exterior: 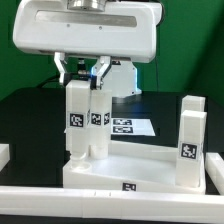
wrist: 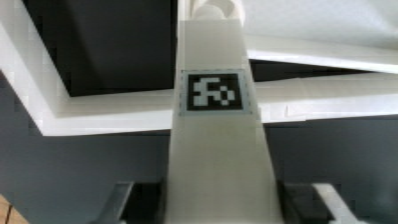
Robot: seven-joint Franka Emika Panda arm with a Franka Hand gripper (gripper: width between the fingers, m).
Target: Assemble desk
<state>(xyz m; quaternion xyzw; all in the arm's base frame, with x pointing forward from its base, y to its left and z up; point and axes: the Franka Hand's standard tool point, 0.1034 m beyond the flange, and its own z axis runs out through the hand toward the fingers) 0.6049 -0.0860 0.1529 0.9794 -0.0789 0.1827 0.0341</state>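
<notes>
The white desk top [exterior: 150,160] lies flat with its rim up. Three white tagged legs stand upright on it and a fourth is held upright at its hole: two at the exterior view's left [exterior: 78,115] [exterior: 99,125] and two at the right [exterior: 190,140]. My gripper [exterior: 83,72] hangs straight over the left pair and is shut on the top of the nearer, taller leg. In the wrist view that leg [wrist: 217,140] runs down from between my fingers [wrist: 134,200] to the desk top's rim [wrist: 107,110], its tag facing the camera. The foot of the leg is in view.
The marker board [exterior: 130,126] lies on the black table behind the desk top. A white bar [exterior: 110,200] runs along the front edge, and a short white piece [exterior: 4,153] sits at the exterior view's far left.
</notes>
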